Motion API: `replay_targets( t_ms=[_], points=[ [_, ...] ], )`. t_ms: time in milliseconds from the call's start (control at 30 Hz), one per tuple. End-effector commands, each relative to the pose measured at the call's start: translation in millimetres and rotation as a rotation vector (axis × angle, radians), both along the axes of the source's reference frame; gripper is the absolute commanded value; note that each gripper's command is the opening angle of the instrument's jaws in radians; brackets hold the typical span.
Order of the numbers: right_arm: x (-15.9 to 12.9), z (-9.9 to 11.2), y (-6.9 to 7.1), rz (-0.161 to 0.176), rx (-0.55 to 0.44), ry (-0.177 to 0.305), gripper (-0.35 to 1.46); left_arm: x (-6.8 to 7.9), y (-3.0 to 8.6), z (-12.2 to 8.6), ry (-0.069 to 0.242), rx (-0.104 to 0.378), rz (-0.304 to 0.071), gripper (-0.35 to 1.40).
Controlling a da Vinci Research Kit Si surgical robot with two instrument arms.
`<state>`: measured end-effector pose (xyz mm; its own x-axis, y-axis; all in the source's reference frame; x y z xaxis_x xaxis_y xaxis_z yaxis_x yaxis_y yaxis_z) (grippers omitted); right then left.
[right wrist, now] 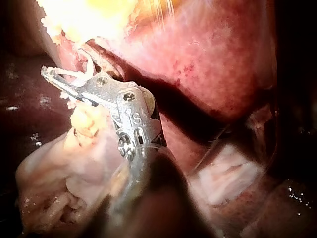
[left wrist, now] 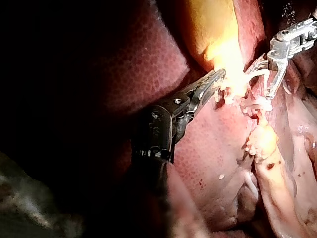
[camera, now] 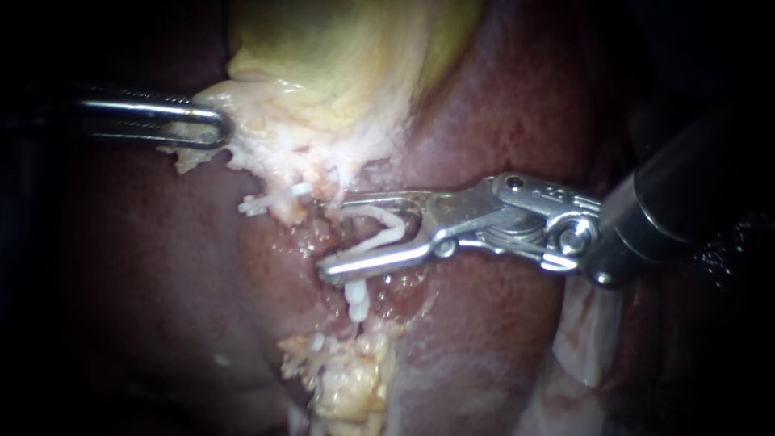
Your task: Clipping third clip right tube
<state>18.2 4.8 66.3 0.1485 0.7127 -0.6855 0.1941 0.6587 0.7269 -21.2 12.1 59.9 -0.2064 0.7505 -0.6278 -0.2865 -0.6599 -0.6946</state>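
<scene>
The right instrument (camera: 331, 234) is nearest; its dark shaft is cut off at the edge. Its jaws stand wide apart and carry a bent white clip (camera: 386, 228) whose ends seem to touch both jaws. The tube they reach for is mostly hidden behind jaws and clip, in the wet groove of the liver (camera: 484, 339); I cannot trace it. Just under the lower jaw sits a fitted clip (camera: 356, 300). Farther, the left instrument (camera: 219, 129) is clenched on the pale fringe (camera: 274, 145) of the gallbladder (camera: 339, 56).
</scene>
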Motion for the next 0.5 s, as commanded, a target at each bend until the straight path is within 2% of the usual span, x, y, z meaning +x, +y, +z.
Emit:
replay_targets(
  t_ms=[33, 300, 500],
  points=[
    [0.2, 0.0, 0.0, 0.0, 0.006, 0.001, 0.46, 0.0, 0.0, 0.0, -0.001, 0.0, 0.0, -0.35],
    [1.4, 0.1, 0.1, 0.011, 0.025, 0.007, 0.46, 0.0, 0.0, 0.1, -0.001, 0.0, 0.001, -0.35],
    [1.7, 0.1, 0.2, 0.007, 0.045, 0.015, 0.45, 0.1, 0.1, 0.1, -0.001, 0.0, 0.001, -0.35]
  ],
)
